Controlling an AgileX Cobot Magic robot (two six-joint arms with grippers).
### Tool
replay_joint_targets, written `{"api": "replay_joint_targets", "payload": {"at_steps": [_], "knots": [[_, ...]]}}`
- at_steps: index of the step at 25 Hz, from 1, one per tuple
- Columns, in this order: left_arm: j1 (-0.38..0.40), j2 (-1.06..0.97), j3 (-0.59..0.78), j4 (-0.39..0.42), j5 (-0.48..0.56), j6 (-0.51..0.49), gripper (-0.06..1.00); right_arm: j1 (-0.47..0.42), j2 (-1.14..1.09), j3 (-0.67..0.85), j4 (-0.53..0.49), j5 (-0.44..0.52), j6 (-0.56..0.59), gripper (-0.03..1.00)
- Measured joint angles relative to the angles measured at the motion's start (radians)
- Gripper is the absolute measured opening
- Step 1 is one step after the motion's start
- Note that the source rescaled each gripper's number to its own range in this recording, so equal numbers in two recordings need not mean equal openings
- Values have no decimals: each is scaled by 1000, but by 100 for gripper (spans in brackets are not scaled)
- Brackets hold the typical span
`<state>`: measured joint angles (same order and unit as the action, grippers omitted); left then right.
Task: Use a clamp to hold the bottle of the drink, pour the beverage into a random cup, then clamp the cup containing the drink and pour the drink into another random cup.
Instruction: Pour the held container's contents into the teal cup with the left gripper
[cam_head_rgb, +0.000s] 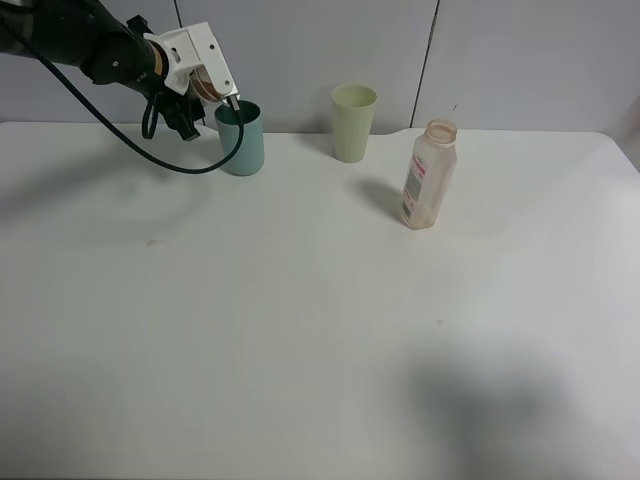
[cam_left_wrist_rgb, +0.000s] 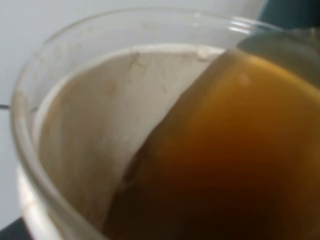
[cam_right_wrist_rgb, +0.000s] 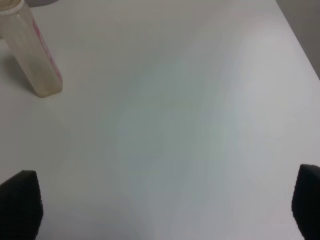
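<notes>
At the back left, my left gripper (cam_head_rgb: 200, 90) is shut on the cup (cam_head_rgb: 209, 84) and holds it tipped on its side just above the rim of the dark teal tumbler (cam_head_rgb: 242, 140). In the left wrist view the cup's clear rim (cam_left_wrist_rgb: 30, 100) fills the frame, and the brown beverage (cam_left_wrist_rgb: 235, 160) is pooled toward its lower side, next to a corner of the teal tumbler (cam_left_wrist_rgb: 292, 10). The bottle (cam_head_rgb: 430, 175) stands upright and uncapped right of centre, looking empty. My right gripper (cam_right_wrist_rgb: 162, 205) is open above bare table, well away from the bottle (cam_right_wrist_rgb: 32, 50).
A pale yellow-green tumbler (cam_head_rgb: 353, 122) stands upright at the back, between the teal tumbler and the bottle. The left arm's black cable (cam_head_rgb: 170, 160) loops down in front of the teal tumbler. The white table (cam_head_rgb: 300, 330) ends at a wall behind the cups.
</notes>
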<state>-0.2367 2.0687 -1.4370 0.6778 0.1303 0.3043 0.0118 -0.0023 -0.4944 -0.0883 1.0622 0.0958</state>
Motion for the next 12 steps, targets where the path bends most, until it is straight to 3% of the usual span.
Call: {"api": "replay_joint_targets", "payload": {"at_steps": [12], "knots": [[0, 0, 0, 10, 6, 36, 1, 0, 0, 0, 0, 0, 0, 100]]}}
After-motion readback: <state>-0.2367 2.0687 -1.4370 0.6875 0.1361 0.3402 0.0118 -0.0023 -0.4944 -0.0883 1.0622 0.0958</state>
